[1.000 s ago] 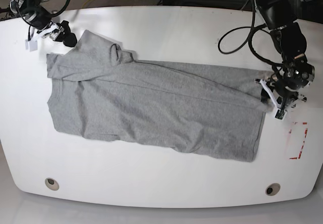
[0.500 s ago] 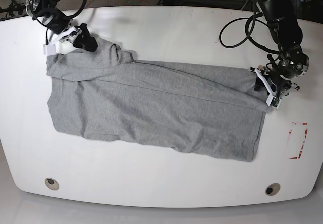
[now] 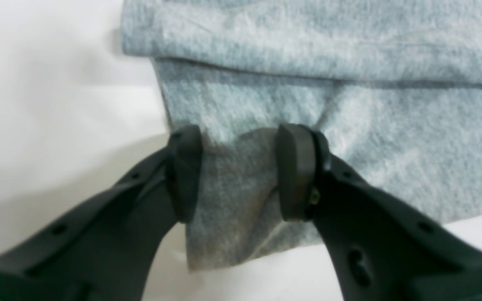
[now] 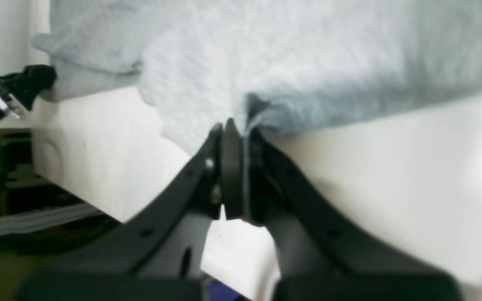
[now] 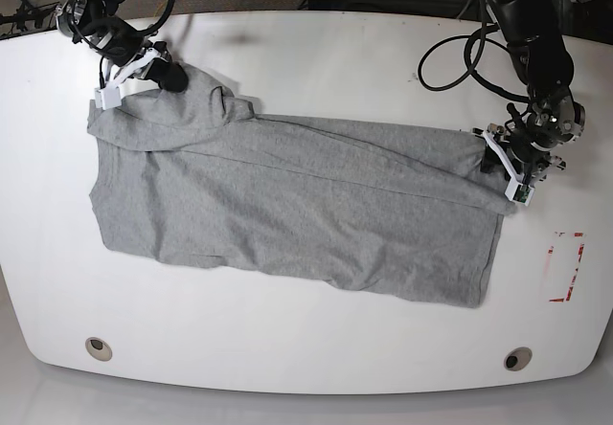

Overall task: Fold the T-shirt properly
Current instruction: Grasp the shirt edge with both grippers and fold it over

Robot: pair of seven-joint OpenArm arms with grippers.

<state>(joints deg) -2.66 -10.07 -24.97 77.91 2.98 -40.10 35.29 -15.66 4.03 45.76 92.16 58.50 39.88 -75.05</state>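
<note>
Across a white oval table (image 5: 306,52), a large heather-grey cotton T-shirt (image 5: 297,205) lies part-folded, plain side up, long axis running left to right. At its upper-left corner the right gripper (image 4: 234,133) pinches cloth, jaws pressed together. At the right edge, the left gripper (image 3: 239,167) straddles the hem, jaws spread, seemingly ready to lift both ends together.

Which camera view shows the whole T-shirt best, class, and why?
The base view: the T-shirt lies spread across the white table, most edges visible. The left wrist view shows only a corner between the left pincer's fingers; the right wrist view shows only part of the T-shirt, with an edge pinched by the right pincer.
</note>
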